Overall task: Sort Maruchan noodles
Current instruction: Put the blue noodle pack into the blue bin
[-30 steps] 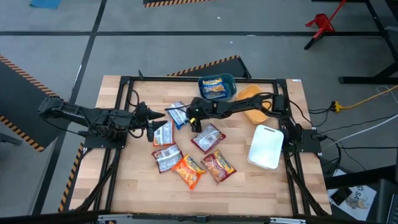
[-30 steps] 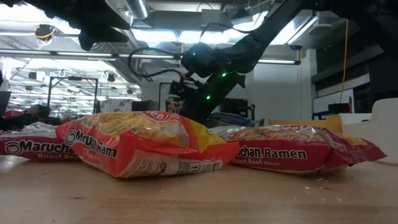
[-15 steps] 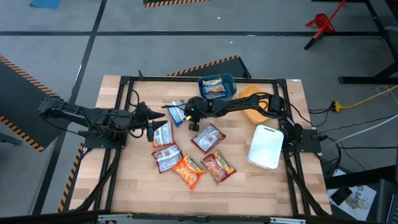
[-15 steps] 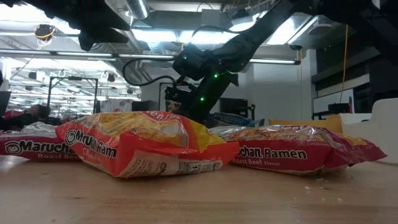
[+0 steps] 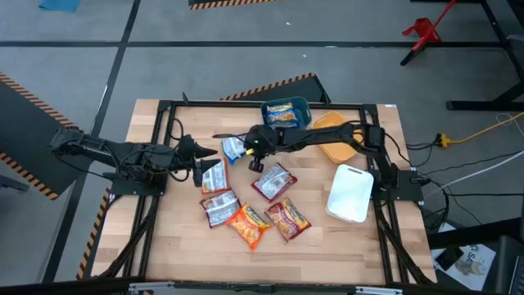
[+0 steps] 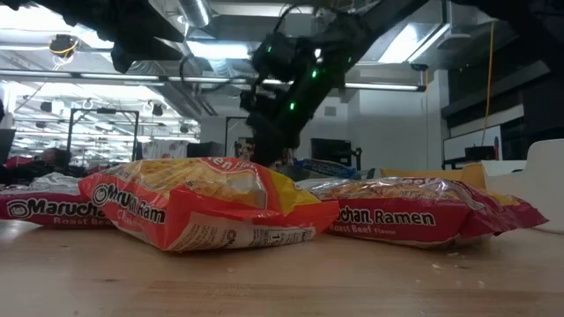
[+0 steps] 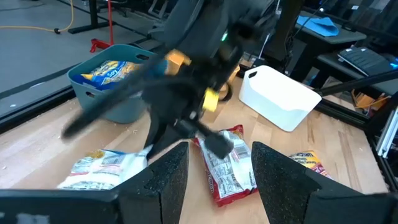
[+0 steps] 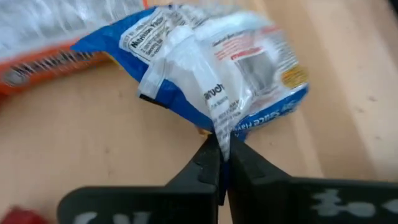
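Several Maruchan noodles packets lie flat on the wooden table: red-and-silver ones (image 5: 214, 176) (image 5: 274, 182) (image 5: 219, 206), an orange one (image 5: 248, 224) and a red one (image 5: 286, 217). My right gripper (image 5: 244, 148) reaches across from the right and is shut on a blue-and-white packet (image 5: 232, 148), seen close in the right wrist view (image 8: 205, 62). My left gripper (image 7: 221, 186) waits open at the table's left, near the left-hand red-and-silver packet, holding nothing. Another blue-and-yellow packet lies in the teal bin (image 5: 301, 106). My right gripper pinches the blue packet's raised back seam (image 8: 219, 124), a thin flap of film near the middle of its printed underside, between its two fingertips. The fingers come slanting down from the table's right side. The packet is bunched and tilted at the fingers, back side up, raised off the wood.
An orange bin (image 5: 332, 138) stands beside the teal bin at the back, and a white bin (image 5: 350, 193) at the right. Black frame rails (image 5: 164, 111) run round the table. Bare wood lies along the near edge.
My right gripper has taken hold of the blue packet and gone up and slightly toward the table's left. The packet, lying flat a second ago, is now bunched up and drawn off the table.
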You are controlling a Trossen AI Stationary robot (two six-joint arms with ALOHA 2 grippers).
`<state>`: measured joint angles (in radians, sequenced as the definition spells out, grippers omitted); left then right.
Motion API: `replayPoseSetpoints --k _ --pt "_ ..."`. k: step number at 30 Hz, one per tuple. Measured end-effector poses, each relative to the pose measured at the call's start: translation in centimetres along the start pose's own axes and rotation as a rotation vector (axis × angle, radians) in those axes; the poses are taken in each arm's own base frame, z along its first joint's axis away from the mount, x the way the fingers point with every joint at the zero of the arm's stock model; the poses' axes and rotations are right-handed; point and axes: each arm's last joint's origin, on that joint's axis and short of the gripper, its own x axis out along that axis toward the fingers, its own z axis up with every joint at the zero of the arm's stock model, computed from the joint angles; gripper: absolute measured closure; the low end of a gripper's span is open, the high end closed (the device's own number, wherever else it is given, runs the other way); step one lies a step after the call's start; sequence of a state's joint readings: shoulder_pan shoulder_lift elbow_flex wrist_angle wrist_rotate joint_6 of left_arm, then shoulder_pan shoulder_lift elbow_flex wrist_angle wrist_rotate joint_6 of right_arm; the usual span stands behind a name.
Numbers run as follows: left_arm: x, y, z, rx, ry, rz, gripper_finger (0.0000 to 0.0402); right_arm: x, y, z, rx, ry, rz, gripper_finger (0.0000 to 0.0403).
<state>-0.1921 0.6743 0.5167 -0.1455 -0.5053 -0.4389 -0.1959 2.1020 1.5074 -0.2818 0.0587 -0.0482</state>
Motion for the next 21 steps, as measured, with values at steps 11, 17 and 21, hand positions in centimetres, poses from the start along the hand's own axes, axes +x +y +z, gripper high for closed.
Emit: replayPoseSetpoints --k 11,17,21 --pt "0.0 0.0 0.0 -0.007 0.000 -0.001 0.0232 -7.6 -1.4 2.9 0.097 -0.122 -0.121 0.0403" --pt "0.0 0.0 0.0 -0.007 0.000 -0.001 0.0232 -11.2 -3.1 3.8 0.153 -0.191 -0.199 0.0403" --pt "0.0 0.0 0.0 -0.007 0.000 -0.001 0.0232 -13.9 -4.3 4.0 0.171 -0.216 -0.263 0.0403"
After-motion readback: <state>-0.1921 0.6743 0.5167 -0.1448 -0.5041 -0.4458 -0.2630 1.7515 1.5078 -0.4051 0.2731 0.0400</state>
